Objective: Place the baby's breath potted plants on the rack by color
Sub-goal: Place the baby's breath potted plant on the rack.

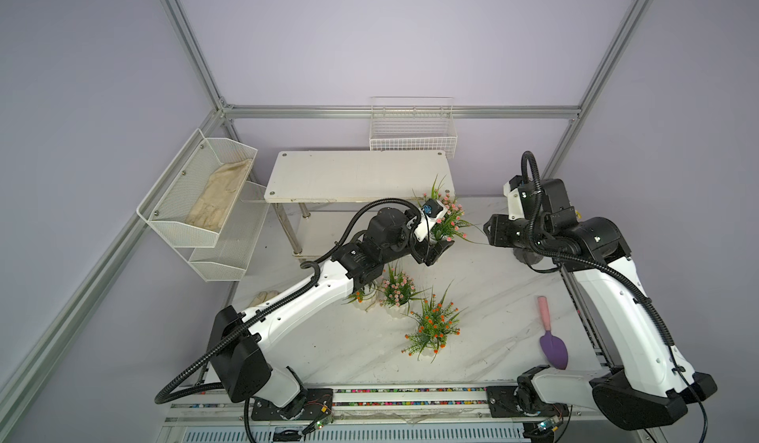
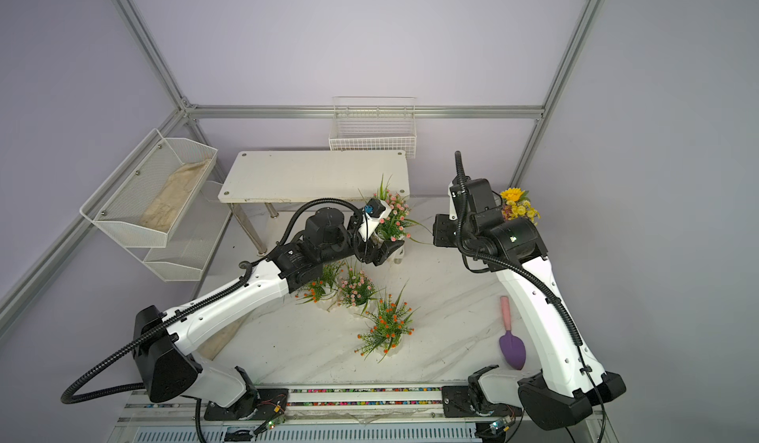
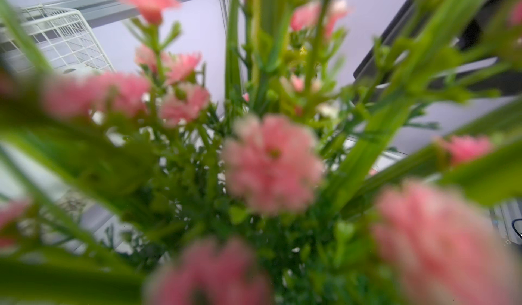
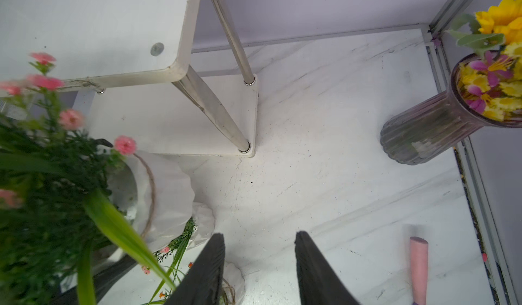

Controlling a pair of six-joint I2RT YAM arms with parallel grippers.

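My left gripper (image 1: 436,249) is shut on the white pot (image 4: 162,193) of a pink baby's breath potted plant (image 1: 445,215), held off the table by the right front corner of the rack (image 1: 353,174). In the left wrist view blurred pink blossoms (image 3: 271,162) hide the jaws. Another pink plant (image 1: 396,291) and an orange plant (image 1: 434,327) stand mid-table. A second orange plant (image 1: 361,296) sits half under the left arm. My right gripper (image 4: 260,240) is open with nothing between its fingers, just right of the held plant. Both rack boards are bare.
A purple glass vase (image 4: 423,131) of yellow flowers stands at the back right corner. A purple trowel (image 1: 552,338) with a pink handle lies on the right. A wire basket (image 1: 412,135) hangs behind the rack, and mesh baskets (image 1: 201,190) hang on the left wall.
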